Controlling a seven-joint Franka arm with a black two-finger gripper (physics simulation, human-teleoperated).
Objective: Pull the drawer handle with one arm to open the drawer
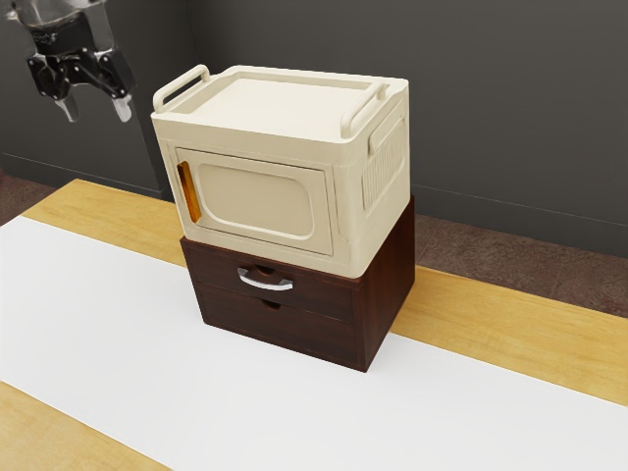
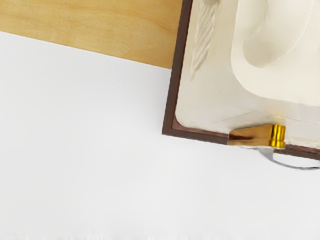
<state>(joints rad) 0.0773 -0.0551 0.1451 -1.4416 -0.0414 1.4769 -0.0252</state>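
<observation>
From where I stand, the nearest thing is a wooden table [image 1: 61,424], its near edge strip bare and golden, with a white runner [image 1: 108,339] laid lengthwise along its middle. Farther back, a dark reddish-brown chest [image 1: 390,285] stands with its front on the runner, toward the table's far edge; its rear seems to rest on bare wood, though much of the base is hidden.

The chest's front has a lower drawer [image 1: 280,332] with a small notch at its top, and an upper drawer [image 1: 319,294]. Both look closed, flush with the front. The curved silver handle [image 1: 266,284] is on the upper drawer, untouched. The wrist view looks down on one corner of the chest, with the handle jutting past the front edge.

On top of the chest sits a cream box [image 1: 260,201]. Its front door has an amber grip [image 1: 189,192] beside the door's edge at the exterior view's left. Two raised rails [image 1: 183,87] flank its shallow tray top.

High at the exterior view's left hangs the black gripper [image 1: 97,118], its jaws parted with nothing between them, well apart from the handle. Beyond the table are a mottled brown floor [image 1: 510,255] and a dark grey wall [image 1: 510,118].
</observation>
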